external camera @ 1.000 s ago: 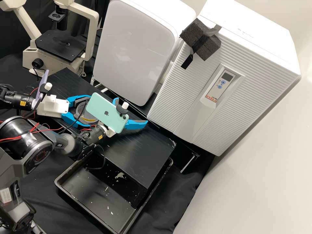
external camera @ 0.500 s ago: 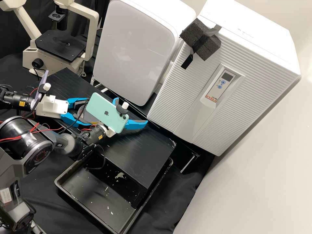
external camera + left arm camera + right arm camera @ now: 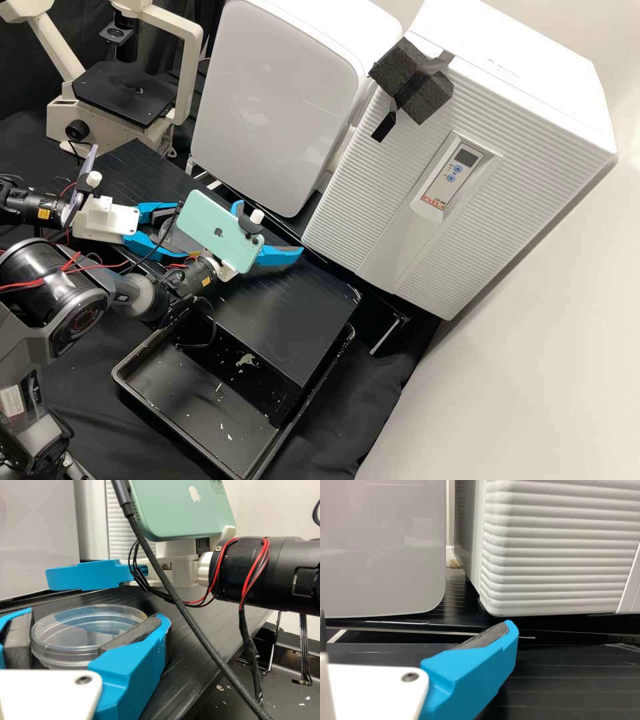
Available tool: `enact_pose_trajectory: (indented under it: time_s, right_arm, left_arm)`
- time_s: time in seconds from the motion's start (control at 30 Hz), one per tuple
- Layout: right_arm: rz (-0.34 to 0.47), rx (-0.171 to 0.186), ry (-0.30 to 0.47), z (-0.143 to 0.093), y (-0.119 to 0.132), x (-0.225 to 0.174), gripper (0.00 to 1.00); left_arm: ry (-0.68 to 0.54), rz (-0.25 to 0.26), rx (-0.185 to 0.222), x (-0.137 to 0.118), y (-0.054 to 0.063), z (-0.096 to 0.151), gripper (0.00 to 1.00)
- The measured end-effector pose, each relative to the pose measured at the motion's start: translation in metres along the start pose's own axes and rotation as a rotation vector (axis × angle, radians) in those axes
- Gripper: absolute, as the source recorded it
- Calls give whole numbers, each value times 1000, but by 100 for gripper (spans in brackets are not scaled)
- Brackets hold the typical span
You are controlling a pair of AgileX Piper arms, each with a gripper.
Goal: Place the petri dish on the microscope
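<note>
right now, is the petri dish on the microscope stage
No, the petri dish is between the fingers of the left gripper, away from the microscope stage.

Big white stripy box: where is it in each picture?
High view: the ribbed white box stands beyond the black bench, dark foam block on it.
Left wrist view: a ridged strip, beside the green phone.
Right wrist view: the ridged front, beyond the bench.
Shared landmark: the smooth-fronted white box next to it.

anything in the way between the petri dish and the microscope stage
Nothing visible stands between them in the high view. The petri dish sits between the left gripper's fingers, and the right gripper is on the dish's other side, away from the microscope stage.
</note>
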Motion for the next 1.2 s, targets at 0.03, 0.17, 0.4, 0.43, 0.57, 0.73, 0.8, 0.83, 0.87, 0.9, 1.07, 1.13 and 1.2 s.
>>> enact_pose_trajectory:
  time_s: [0.03, 0.17, 0.4, 0.43, 0.57, 0.73, 0.8, 0.83, 0.87, 0.9, 1.07, 1.13, 1.2]
  right_arm:
    - [0, 0, 0, 0, 0, 0, 100]
    - [0, 0, 0, 0, 0, 0, 100]
    - [0, 0, 0, 0, 0, 0, 100]
    - [0, 0, 0, 0, 0, 0, 100]
    - [0, 0, 0, 0, 0, 0, 100]
    - [0, 0, 0, 0, 0, 0, 100]
    - [0, 0, 0, 0, 0, 0, 100]
    - [0, 0, 0, 0, 0, 0, 100]
    - [0, 0, 0, 0, 0, 0, 100]
    - [0, 0, 0, 0, 0, 0, 100]
    - [0, 0, 0, 0, 0, 0, 100]
    - [0, 0, 0, 0, 0, 0, 100]
    - [0, 0, 0, 0, 0, 0, 100]
  left_arm:
    - [-1, 1, 0, 0, 0, 0, 0]
    - [2, -1, -1, -3, 1, 0, 0]
    - [41, -14, 4, -26, 10, -10, 0]
    - [46, -18, 5, -29, 12, -11, 0]
    - [91, -23, 2, -46, 21, -19, 0]
    - [159, -25, -1, -66, 34, -33, 0]
    - [205, -9, -9, -77, 44, -44, 0]
    - [222, 3, -19, -81, 47, -48, 0]
    - [243, 18, -30, -87, 52, -53, 0]
    - [263, 37, -40, -93, 57, -57, 0]
    - [364, 136, -79, -119, 80, -81, 0]
    - [416, 171, -97, -131, 87, -94, 0]
    - [457, 188, -105, -137, 90, -104, 0]
